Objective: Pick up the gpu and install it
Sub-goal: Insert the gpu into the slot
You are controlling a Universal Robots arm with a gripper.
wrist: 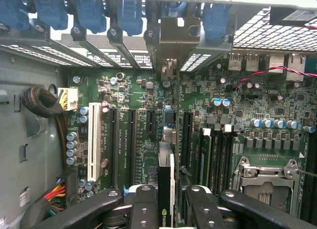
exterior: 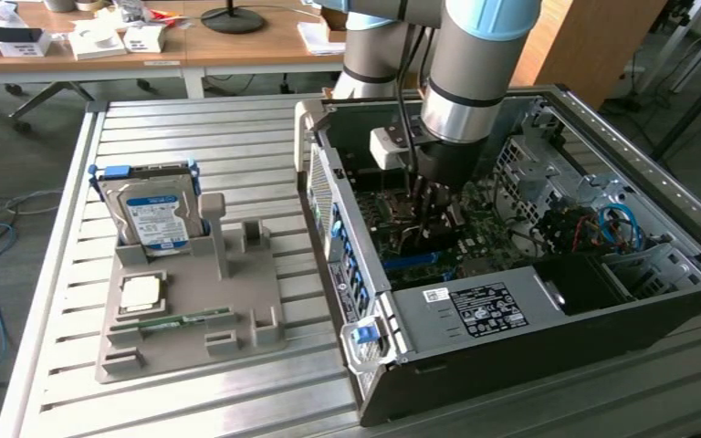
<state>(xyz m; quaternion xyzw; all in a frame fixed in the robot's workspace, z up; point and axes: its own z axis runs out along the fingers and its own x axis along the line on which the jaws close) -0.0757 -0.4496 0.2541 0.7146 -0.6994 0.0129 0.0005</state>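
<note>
The gpu stands on edge between my fingers, a thin dark card with a logo near the grip. Its pale metal end bracket reaches up to the case's rear slot openings. My gripper is shut on the card, with one black finger on each side. The card hangs over the green motherboard, in line with the long black expansion slots; whether it is seated in one I cannot tell. In the exterior view, my gripper is deep inside the open computer case.
A white slot, a cable bundle and the CPU socket flank the card. Blue retaining clips line the rear. Outside the case, a grey fixture carries the hard drive, a CPU chip and a RAM stick.
</note>
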